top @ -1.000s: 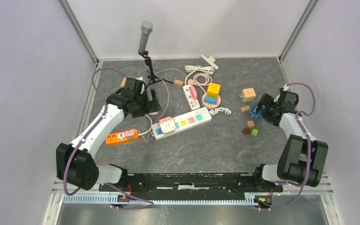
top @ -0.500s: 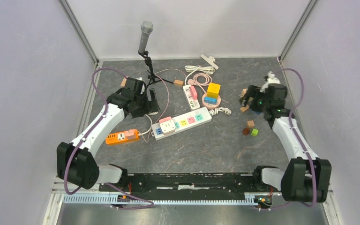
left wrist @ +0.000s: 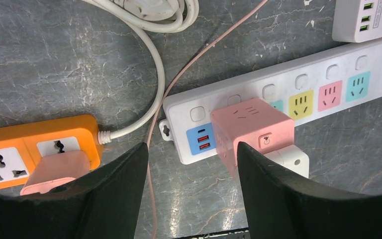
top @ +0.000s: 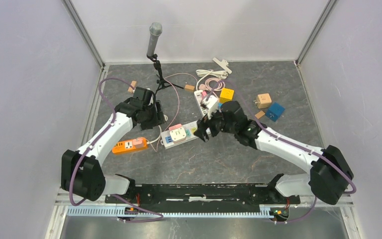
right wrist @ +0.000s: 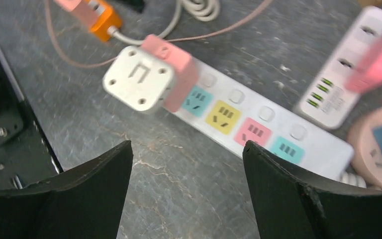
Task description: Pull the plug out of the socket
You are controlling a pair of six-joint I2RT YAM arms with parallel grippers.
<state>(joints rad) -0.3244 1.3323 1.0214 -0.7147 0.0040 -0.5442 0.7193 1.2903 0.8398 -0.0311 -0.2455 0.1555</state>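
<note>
The white power strip (top: pixel 214 124) lies mid-table with a pink-and-white cube plug (top: pixel 178 133) seated at its left end. In the left wrist view the cube plug (left wrist: pixel 252 127) sits on the strip (left wrist: pixel 328 74) just ahead of my right finger. My left gripper (top: pixel 157 114) is open and empty, behind and left of the plug; its gripper (left wrist: pixel 191 199) hovers above the table. My right gripper (top: pixel 203 132) is open and empty over the strip's right half. In the right wrist view, the plug (right wrist: pixel 151 77) and strip (right wrist: pixel 258 124) lie ahead of the gripper (right wrist: pixel 186 194).
An orange power strip (top: pixel 129 145) with a pink plug lies left, joined by a white cable. A second white strip (top: pixel 205 102), yellow cube (top: pixel 226 94), wooden cube (top: pixel 264 100), blue cube (top: pixel 275 111) and a microphone stand (top: pixel 154 37) stand farther back.
My right arm has swung from the far right to the right half of the power strip. The blue cube now lies on the table at right. My left gripper shifted slightly nearer the plug.
</note>
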